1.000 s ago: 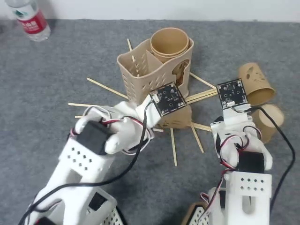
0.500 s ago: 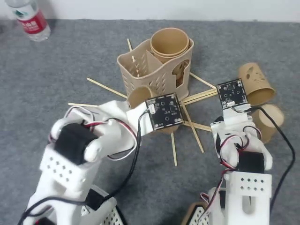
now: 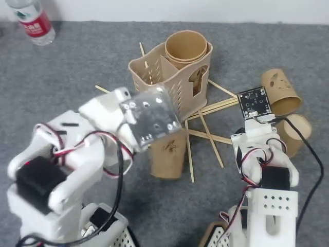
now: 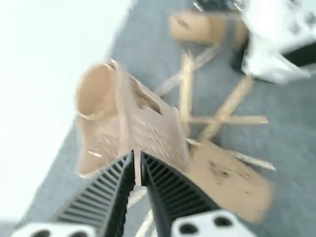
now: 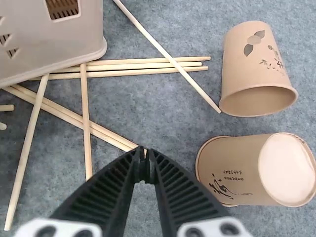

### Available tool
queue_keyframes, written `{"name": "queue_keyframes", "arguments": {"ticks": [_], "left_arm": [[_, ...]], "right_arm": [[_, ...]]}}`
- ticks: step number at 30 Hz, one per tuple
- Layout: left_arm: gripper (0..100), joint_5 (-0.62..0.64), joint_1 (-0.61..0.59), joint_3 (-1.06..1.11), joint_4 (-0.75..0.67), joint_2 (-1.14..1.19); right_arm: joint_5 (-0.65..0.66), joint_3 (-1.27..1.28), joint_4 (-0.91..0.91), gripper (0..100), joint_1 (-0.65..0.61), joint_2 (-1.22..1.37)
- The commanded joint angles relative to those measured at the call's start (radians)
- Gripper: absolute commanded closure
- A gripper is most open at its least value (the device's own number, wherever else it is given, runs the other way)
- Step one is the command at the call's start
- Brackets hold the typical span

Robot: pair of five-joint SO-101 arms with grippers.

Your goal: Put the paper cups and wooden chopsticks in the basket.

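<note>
Basket: nested cups are lodged inside.
Still to be loaded: fallen cup in front of it; leaf-print cup and plain cup right of it; chopsticks strewn around it.
Left gripper and right gripper are closed; nothing is seen held.

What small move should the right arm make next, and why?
Probably open the right gripper and ease it toward the nearer paper cup. Its jaws are shut and empty above the carpet, and that cup lies on its side close by, outside the basket.
</note>
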Motion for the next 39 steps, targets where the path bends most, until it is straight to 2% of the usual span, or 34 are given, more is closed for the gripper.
{"name": "queue_keyframes", "arguments": {"ticks": [1,4,10,13,18,21,25,33,39], "left_arm": [[99,-0.015,-0.038,-0.024,-0.110,0.051],[99,-0.017,-0.025,-0.019,-0.031,0.112],[99,-0.018,0.129,0.050,0.160,0.175],[97,-0.023,0.186,0.203,0.152,0.207],[85,-0.025,0.222,0.427,-0.031,0.269],[84,-0.025,0.203,0.481,-0.147,0.304],[83,-0.025,0.169,0.483,-0.221,0.374],[83,-0.091,0.127,0.446,-0.222,0.571],[83,-0.167,0.101,0.320,-0.049,0.689]], "right_arm": [[-0.003,0.018,-0.019,99.1,0.001,-0.004],[-0.002,0.054,-0.065,99.1,0.001,-0.004],[-0.002,0.058,-0.081,99.0,0.002,-0.004],[-0.002,0.058,-0.081,99.0,0.028,-0.004],[-0.002,0.054,-0.091,99.0,0.097,-0.004],[-0.002,0.057,-0.111,99.0,0.142,-0.004],[-0.002,0.057,-0.142,99.0,0.219,-0.004],[-0.002,0.054,-0.154,99.0,0.254,-0.004],[0.000,0.054,-0.168,99.0,0.255,-0.002]]}}
